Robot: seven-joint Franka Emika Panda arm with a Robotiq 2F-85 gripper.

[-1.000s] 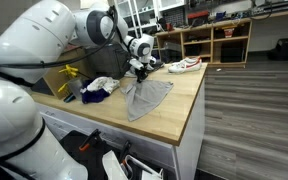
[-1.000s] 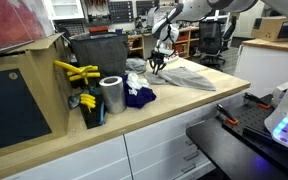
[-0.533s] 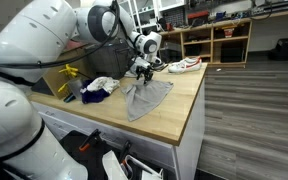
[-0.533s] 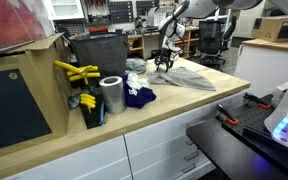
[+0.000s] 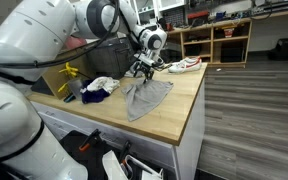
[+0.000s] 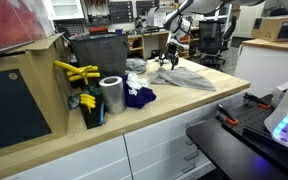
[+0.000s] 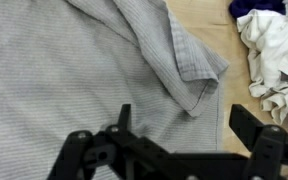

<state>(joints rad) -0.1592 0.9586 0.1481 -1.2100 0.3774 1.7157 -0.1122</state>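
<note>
A grey cloth (image 5: pixel 150 97) lies spread on the wooden bench top (image 5: pixel 184 105); in an exterior view the grey cloth (image 6: pixel 190 76) reaches toward the far edge. My gripper (image 5: pixel 144 68) hangs just above the cloth's end nearest the pile of rags, jaws open and holding nothing. In the wrist view the gripper (image 7: pixel 188 124) stands wide over the grey cloth (image 7: pixel 74 60), with a folded-over corner of the fabric between and just ahead of the two fingers (image 7: pixel 123 116). In an exterior view the gripper (image 6: pixel 169 62) is clear of the fabric.
A white rag (image 7: pixel 274 50) and a dark blue rag (image 6: pixel 139 97) lie beside the cloth. A metal can (image 6: pixel 111 95), yellow tools (image 6: pixel 74 72) and a black bin (image 6: pixel 99 55) stand further along. A shoe (image 5: pixel 187 65) rests at the bench's far end.
The jaws have opened and let go of the grey cloth, which now lies flat. The gripper has risen a little and shifted toward the far end of the bench.
</note>
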